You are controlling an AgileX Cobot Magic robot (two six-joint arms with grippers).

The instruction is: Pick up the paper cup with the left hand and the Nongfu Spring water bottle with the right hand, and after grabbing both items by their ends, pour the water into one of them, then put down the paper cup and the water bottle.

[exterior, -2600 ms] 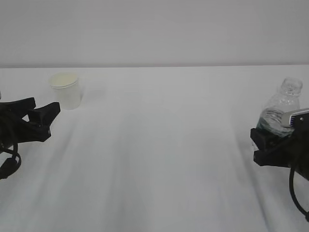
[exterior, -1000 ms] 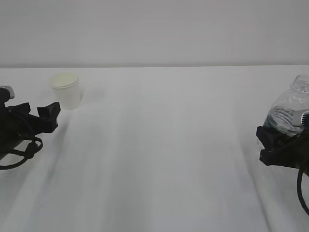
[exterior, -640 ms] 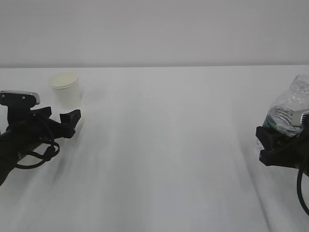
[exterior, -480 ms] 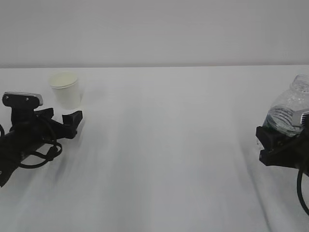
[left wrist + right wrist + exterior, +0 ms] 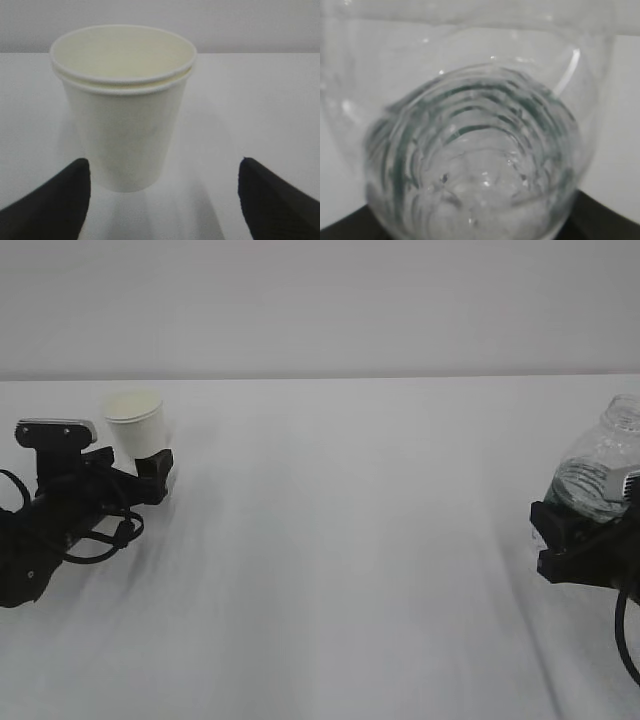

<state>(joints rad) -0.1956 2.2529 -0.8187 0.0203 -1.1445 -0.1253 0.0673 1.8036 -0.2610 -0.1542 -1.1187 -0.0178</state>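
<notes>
The black left hand point(image 5: 140, 466) has its fingers spread wide on both sides of the small cream paper cup point(image 5: 122, 105), ready to close; the black right hand point(image 5: 572, 538) grips the clear ribbed water bottle point(image 5: 592, 468) by its base, ready for pouring.

Two black arms point(image 5: 50, 530) point(image 5: 590, 540), grey box cameras point(image 5: 55, 430), looping black cables point(image 5: 100, 540).

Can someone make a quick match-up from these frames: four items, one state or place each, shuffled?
Items:
1. small cream tapered paper cup
2. clear ribbed plastic bottle
3. left black two-finger tool
4. right black tool

States:
A. closed around the bottle's lower end
B. open, one finger either side of the cup
C. upright on the white table, far left
D. held at the right edge, neck uncapped

Pairs: 1-C, 2-D, 3-B, 4-A
</notes>
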